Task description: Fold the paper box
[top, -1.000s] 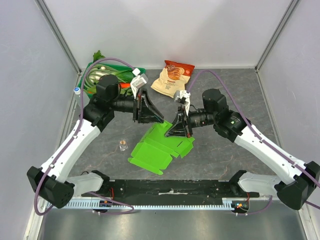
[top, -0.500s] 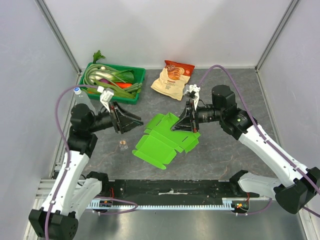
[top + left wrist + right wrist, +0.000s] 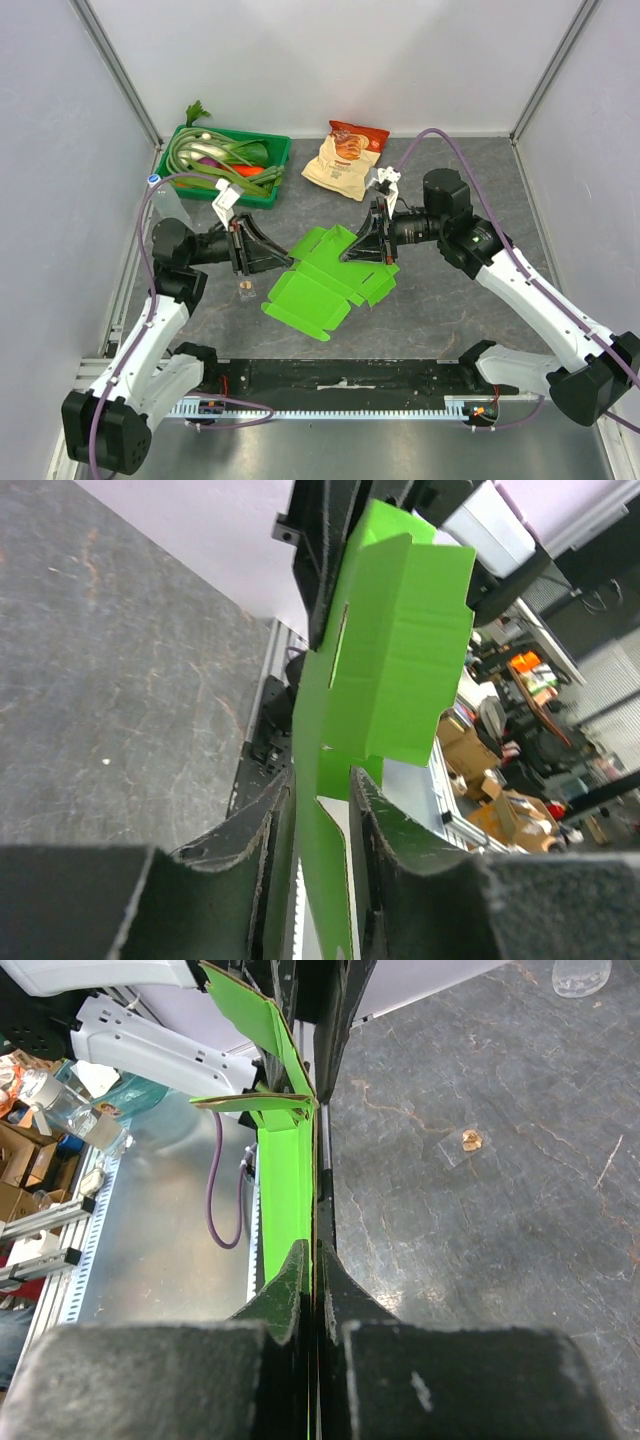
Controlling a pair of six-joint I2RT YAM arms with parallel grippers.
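Near the middle of the table (image 3: 450, 300), a touch toward 6 o'clock, the box is held in the air (image 3: 322, 280), opened out as a creased lime-green sheet and not yet folded into shape. Its long axis runs roughly from 8 o'clock to 2 o'clock, both ends held up well clear of the tabletop. The right claw (image 3: 362, 250) reaches in from 3 o'clock and is clenched on the 2 o'clock end; from its own camera the two fingers press flat together with the green card sandwiched between them. The left claw (image 3: 268, 258) comes at the sheet from 9 o'clock, so the box lies toward 3 o'clock from it, directly ahead of its tips. From its wrist camera the card runs edge-on between the fingers (image 3: 240, 860), which stand parted on either side of it, wider than the card is thick, so I read that claw as astride the edge and not pinching. To my eye everything now turns on that straddle: the left claw is the nearer one to the free 9 o'clock side, and it would need to close there before a flap can be turned across the long axis against the right claw's hold. Should it close off-line, I would expect the thin card to buckle away from its crease.
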